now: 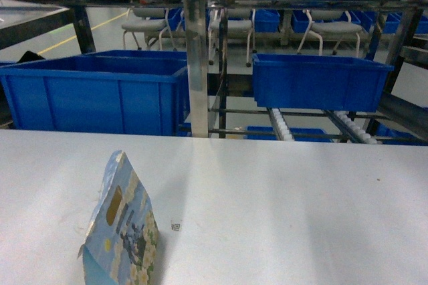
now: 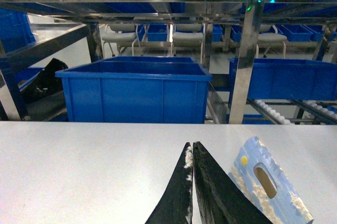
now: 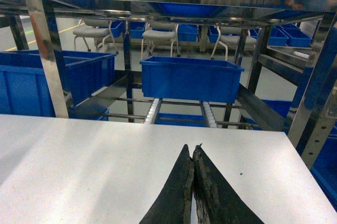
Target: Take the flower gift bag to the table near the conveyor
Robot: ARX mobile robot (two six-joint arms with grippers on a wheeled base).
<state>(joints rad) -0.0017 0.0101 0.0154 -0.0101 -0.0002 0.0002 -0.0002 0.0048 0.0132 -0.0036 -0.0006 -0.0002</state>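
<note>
Standing upright near the front-left of the plain white-grey matte desk (image 1: 281, 205), the small sky-blue daisy-print paper gift bag (image 1: 122, 228) is pointing its peaked top upward, its long axis running away toward the blue plastic bins (image 1: 100, 91). Left claw (image 2: 192, 153), just beside the bag, is pressing its tips together; right claw (image 3: 191, 155) likewise, gripping nothing.

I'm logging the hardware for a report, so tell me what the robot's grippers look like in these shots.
Only the wrist views show them. The left gripper has two black, tapering, blade-like fingers with whitish scuffs along the inner edges. The right gripper looks the same: black, pointed, rough-surfaced. No cables or markings are visible.
</note>
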